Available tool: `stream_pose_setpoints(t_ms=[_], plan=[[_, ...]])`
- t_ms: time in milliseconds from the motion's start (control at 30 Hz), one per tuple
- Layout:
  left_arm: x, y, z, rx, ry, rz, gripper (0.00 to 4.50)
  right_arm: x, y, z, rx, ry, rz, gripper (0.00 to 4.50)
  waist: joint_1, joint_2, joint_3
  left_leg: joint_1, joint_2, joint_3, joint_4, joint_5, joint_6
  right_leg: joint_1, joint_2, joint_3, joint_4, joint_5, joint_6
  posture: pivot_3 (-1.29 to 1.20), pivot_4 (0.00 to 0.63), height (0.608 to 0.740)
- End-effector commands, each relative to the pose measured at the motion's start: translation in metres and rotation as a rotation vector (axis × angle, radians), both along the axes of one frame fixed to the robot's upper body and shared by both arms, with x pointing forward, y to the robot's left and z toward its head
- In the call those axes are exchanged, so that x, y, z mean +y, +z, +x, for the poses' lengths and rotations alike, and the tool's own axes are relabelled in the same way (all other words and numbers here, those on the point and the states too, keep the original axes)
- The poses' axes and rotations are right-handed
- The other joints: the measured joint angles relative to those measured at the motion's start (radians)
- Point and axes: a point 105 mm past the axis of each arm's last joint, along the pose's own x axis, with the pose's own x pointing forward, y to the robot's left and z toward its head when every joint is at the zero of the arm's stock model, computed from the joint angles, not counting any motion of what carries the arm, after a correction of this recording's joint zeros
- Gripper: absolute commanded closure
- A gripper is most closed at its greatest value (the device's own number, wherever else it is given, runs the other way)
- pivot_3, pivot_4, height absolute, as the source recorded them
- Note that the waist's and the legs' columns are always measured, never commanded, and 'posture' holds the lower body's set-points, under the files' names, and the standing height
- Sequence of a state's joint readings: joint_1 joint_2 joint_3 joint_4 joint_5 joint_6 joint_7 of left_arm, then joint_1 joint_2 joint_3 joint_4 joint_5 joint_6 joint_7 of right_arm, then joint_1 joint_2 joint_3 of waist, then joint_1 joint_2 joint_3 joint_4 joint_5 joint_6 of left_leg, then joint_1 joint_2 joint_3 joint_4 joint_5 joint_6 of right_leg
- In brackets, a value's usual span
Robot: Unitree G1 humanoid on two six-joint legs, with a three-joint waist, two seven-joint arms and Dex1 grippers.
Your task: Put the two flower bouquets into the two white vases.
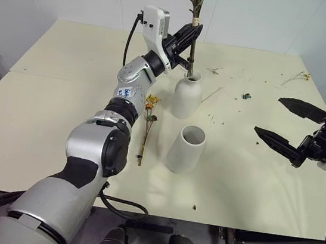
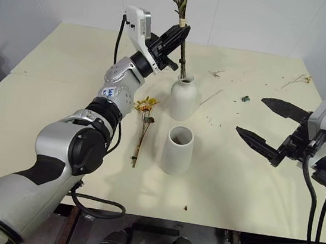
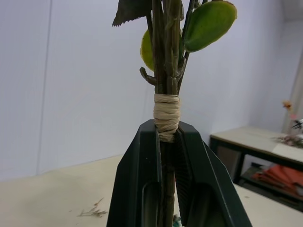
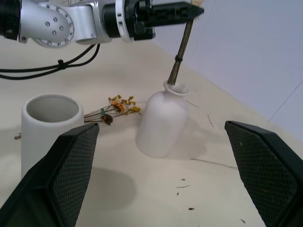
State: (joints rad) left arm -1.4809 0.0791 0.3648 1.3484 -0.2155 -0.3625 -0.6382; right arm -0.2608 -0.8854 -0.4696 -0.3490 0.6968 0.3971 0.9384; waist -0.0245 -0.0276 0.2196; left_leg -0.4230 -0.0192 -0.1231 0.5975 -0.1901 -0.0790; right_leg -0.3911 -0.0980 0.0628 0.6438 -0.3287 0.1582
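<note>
Up above the bottle-shaped vase (image 1: 187, 96), the left hand (image 1: 188, 36) is pinching the big bouquet (image 1: 194, 18) at its raffia binding, the stem ends sitting in the vase's mouth. Just beside this vase, the small yellow-orange bunch (image 1: 147, 126) is lying on the worktop (image 1: 50, 107), near the wide-mouthed vase (image 1: 186, 149). Well right of it, the right hand (image 1: 284, 125) is hovering with fingers spread.

From the head we looked forward and down over the cream table (image 1: 43, 118), both eyes sharing the bottle vase (image 1: 187, 95) and the wide vase (image 2: 178, 150) mid-table. Our left wrist camera sat very close behind the left gripper (image 3: 168, 142), facing up the tied stems (image 3: 165, 56) toward the far wall. Our right wrist camera looked leftward across the table between the right gripper (image 4: 161, 179) fingers, sharing both vases with the head views.
</note>
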Motion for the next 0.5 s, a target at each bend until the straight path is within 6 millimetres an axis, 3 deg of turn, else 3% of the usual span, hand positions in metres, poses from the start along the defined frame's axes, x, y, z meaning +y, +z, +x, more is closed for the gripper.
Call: stream_pose_setpoints(t_ms=[33, 500], plan=[[-0.004, 0.003, 0.0, -0.028, 0.039, 0.021, 4.39, 0.002, 0.011, -0.008, -0.054, -0.003, 0.026, 0.0, 0.0, 0.0, 0.0, 0.0, 0.0, 0.0, 0.0, 0.0, 0.0, 0.0, 0.0, 0.0, 0.0, 0.0, 0.0, 0.0, 0.15, 0.74], [-0.013, -0.011, -0.001, -0.025, 0.038, 0.065, 4.39, 0.008, 0.009, -0.011, -0.058, -0.015, 0.056, 0.0, 0.0, 0.0, 0.0, 0.0, 0.0, 0.0, 0.0, 0.0, 0.001, 0.0, 0.0, 0.0, 0.0, 0.0, 0.0, 0.0, 0.15, 0.74]])
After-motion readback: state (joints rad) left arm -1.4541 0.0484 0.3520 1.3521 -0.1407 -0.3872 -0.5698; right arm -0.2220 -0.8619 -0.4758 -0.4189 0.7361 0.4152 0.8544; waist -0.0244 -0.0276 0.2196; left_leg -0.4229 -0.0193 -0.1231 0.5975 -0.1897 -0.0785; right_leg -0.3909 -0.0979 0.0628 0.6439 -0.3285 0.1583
